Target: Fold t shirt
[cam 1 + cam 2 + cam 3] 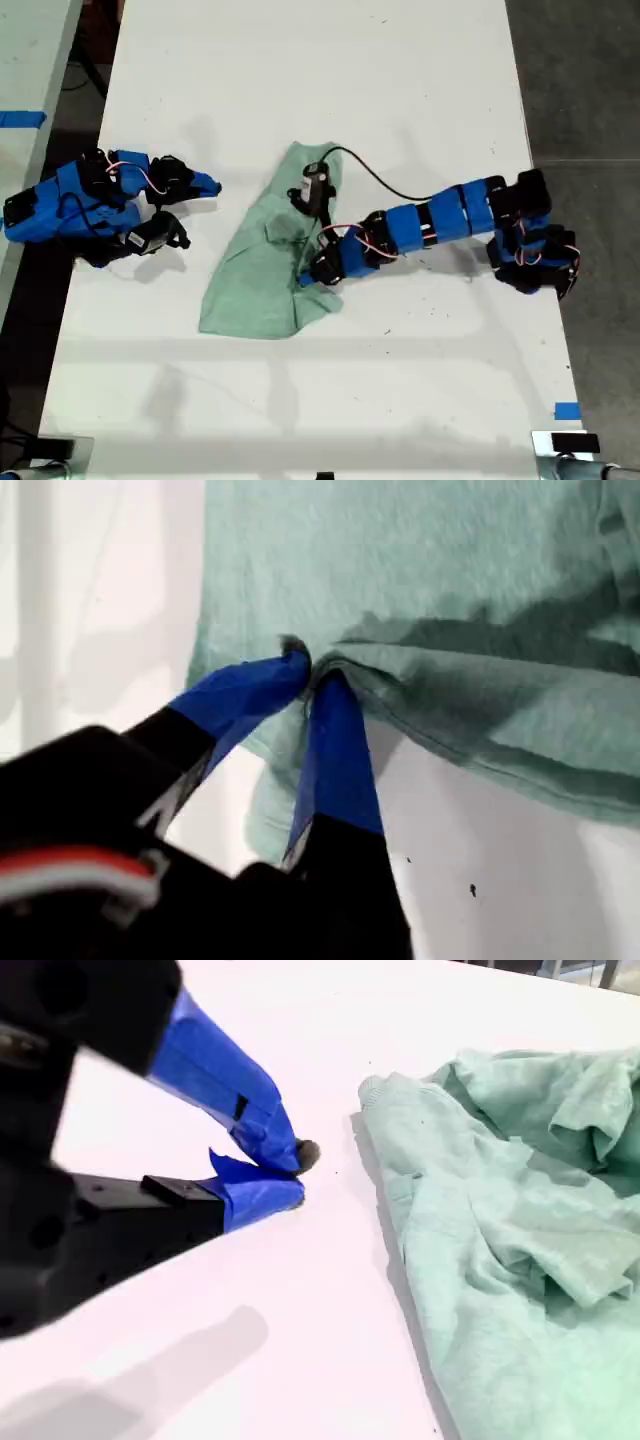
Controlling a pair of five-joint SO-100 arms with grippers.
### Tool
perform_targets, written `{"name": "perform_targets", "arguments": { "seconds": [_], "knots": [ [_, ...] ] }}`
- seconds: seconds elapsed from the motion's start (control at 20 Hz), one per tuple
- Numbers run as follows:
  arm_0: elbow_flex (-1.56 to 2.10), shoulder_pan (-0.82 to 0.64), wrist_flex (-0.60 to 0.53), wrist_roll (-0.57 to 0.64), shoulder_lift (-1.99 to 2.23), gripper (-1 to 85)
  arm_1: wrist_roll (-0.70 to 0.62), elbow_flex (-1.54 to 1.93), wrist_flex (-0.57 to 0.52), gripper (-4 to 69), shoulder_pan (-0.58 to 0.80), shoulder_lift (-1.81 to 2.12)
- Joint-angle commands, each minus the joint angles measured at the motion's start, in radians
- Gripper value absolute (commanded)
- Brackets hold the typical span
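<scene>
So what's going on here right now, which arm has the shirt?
My first gripper is pinched shut on a fold of the pale mint-green cloth t shirt, at its edge toward the exterior view's right. The shirt lies crumpled, not yet folded, on the white table. My second gripper is shut on nothing, resting apart from the shirt on the exterior view's left.

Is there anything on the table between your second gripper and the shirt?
No. In the second wrist view, only bare white table lies between my second gripper and the t shirt.
</scene>
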Motion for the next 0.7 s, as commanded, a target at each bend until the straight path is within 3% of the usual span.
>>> {"name": "perform_targets", "arguments": {
  "seconds": [0.0,0.05,0.15,0.5,0.65],
  "knots": [
    [0.040,0.008,0.000,0.002,0.008,-0.2,-0.008,-0.094,-0.006,22.9,-0.020,0.058],
    [0.040,0.009,0.000,0.000,0.008,-0.2,-0.026,-0.092,-0.005,28.2,-0.023,0.091],
    [0.040,0.009,0.000,0.000,0.008,-0.2,-0.058,-0.083,0.000,28.6,-0.029,0.155],
    [0.040,0.006,0.000,0.000,0.008,-0.2,-0.069,-0.081,-0.005,15.7,-0.018,0.238],
    [0.040,0.014,0.000,-0.003,0.008,-0.2,-0.012,-0.138,0.183,14.2,0.012,0.229]
  ]
}}
